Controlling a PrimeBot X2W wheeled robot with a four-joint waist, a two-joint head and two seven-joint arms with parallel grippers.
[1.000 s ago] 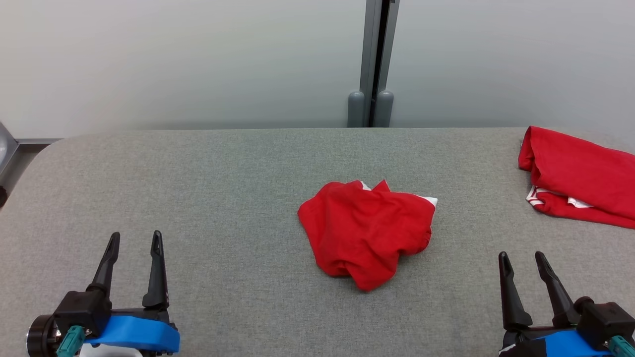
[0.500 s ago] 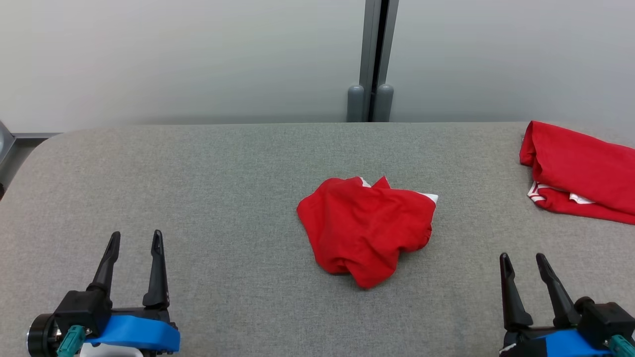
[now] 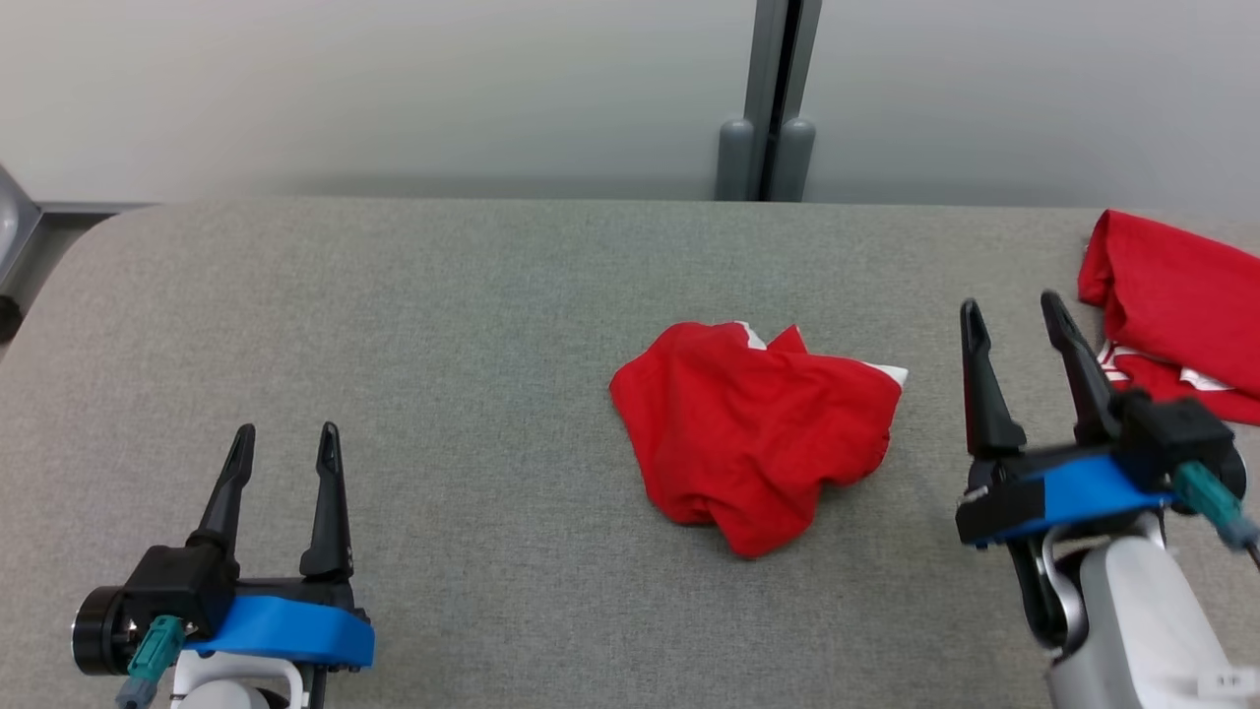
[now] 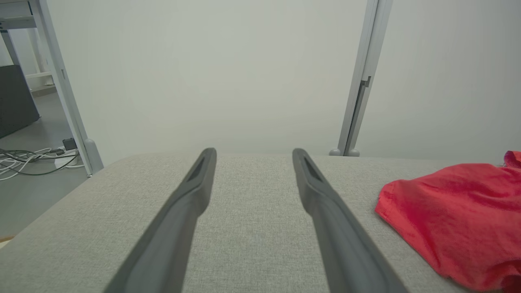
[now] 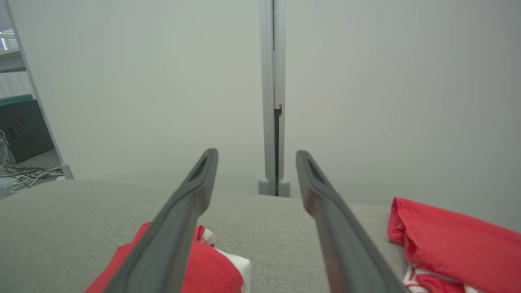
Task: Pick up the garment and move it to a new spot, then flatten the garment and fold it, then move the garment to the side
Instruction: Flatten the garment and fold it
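Pick-up pending: crumpled red garment lies mid-worktop, untouched.
Right gripper, jaws wide and empty, stands just right of it; left gripper, likewise wide, well left. Recommend pinching a raised fold, clear of the other red cloth far right.

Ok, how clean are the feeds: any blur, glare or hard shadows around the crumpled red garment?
Head view: even light, no glare; the crumpled red garment is sharp, with a faint shadow along its near edge; the right gripper is blurred at its base. Left wrist view: the left gripper looks soft near the lens, the table crisp. Right wrist view: same softness, no glare.
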